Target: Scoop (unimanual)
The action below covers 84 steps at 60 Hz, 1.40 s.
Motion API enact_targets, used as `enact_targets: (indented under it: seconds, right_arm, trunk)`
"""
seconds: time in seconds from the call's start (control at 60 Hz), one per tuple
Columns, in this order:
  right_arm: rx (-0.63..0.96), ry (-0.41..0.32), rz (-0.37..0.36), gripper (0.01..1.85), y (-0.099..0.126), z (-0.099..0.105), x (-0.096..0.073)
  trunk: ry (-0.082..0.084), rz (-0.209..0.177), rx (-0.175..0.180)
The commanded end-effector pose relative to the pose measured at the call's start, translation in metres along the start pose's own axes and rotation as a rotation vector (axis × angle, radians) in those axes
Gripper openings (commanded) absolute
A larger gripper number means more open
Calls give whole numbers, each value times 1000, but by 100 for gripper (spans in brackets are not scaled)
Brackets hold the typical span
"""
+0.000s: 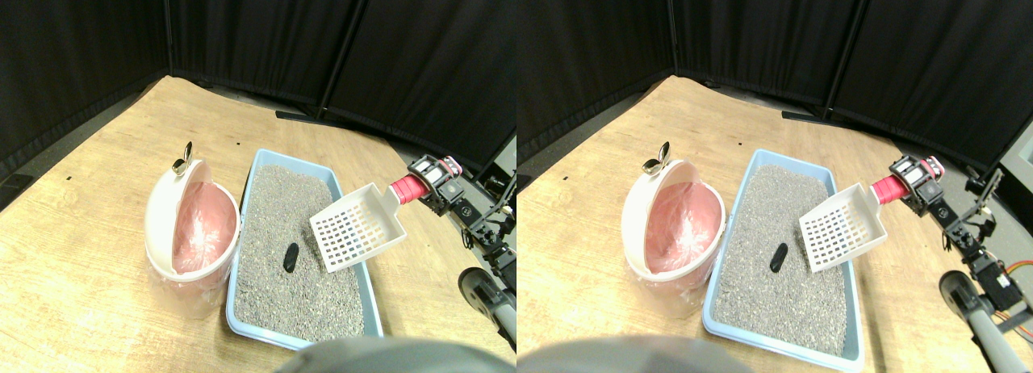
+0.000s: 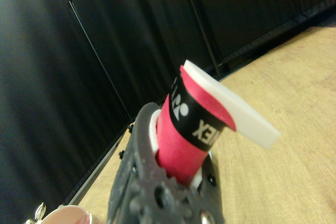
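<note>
**Scoop held high over the litter tray**

The right gripper (image 1: 425, 182) is clamped round the red-wrapped handle (image 1: 406, 189) of the white scoop (image 1: 357, 228); in the wrist view the dark jaw frame (image 2: 157, 187) closes about the red grip (image 2: 181, 140), with the scoop's white edge (image 2: 236, 111) jutting out beyond it. The slotted scoop head hangs out ahead of the gripper, tilted, up in the air above the tray's near-gripper side and clear of the litter. Nothing shows in the scoop.

Just below and beyond the scoop head lies the blue tray (image 1: 242, 228), filled with grey litter (image 1: 282, 292). A small dark lump (image 1: 290, 257) sits on the litter, a little past the scoop's front edge and apart from it.

Farther out from the gripper, right beside the tray's far wall, stands the white bin (image 1: 173, 220) with a pink liner (image 1: 202, 228), its mouth tipped toward the tray. All of it rests on the wooden floor (image 1: 97, 187), with black curtains (image 1: 242, 26) behind.
</note>
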Motion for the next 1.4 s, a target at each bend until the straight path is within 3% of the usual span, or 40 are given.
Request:
enact_targets:
  seconds: [0.017, 0.333, 0.583, 0.617, 0.817, 0.95, 1.1, 1.183, 1.4]
  right_arm:
    - [-49, -36, -20, 6, -2, 13, 3]
    - [-101, -7, 34, 6, 6, 17, 11]
    - [-149, 6, 97, 6, 17, 6, 21]
    - [-164, 49, 83, 6, 20, 7, 19]
    - [-176, 76, 110, 6, 28, 6, 18]
    - [-199, 62, 171, 6, 33, 1, 15]
    - [-203, 100, 176, 6, 39, 2, 9]
    - [-203, 67, 233, 6, 45, 2, 9]
    - [-175, 169, 250, 6, 62, 3, 13]
  trunk:
    - [19, 11, -34]
    - [31, 15, -53]
    - [43, 29, -63]
    - [43, 29, -63]
    - [47, 36, -71]
    - [52, 40, -72]
    - [51, 39, -74]
    - [53, 42, -75]
    - [66, 54, -89]
